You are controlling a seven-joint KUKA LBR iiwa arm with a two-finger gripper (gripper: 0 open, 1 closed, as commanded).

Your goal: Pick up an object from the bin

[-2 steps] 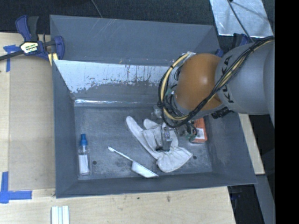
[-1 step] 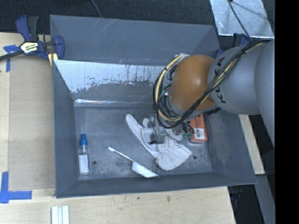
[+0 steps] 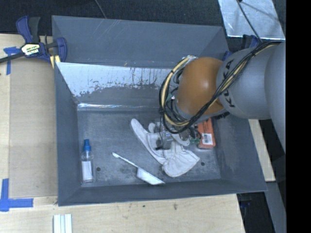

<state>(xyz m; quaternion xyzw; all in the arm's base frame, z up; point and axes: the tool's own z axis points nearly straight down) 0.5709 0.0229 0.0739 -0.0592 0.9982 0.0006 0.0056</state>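
Four loose things lie in the grey bin [image 3: 65, 130], one of each kind. The crumpled white cloth [image 3: 181, 161] sits on the floor of the bin, and I place the rest from it. One small clear bottle with a blue cap [image 3: 87, 163] stands well apart on the far side of the cloth from the arm. One white plastic spoon-like utensil [image 3: 141, 171] lies just beside the cloth's lower edge. One orange-red packet [image 3: 207, 132] lies at the cloth's arm side, partly under the wrist.

The pincer [image 3: 164, 140] is down on the upper folds of the cloth; whether it is open or closed I cannot tell.

The cloth looks light, soft and limp. It should bunch instead of slipping, and nothing about it looks breakable. A raised fold near its middle seems the best place to pinch, because a loose tail would likely drag.
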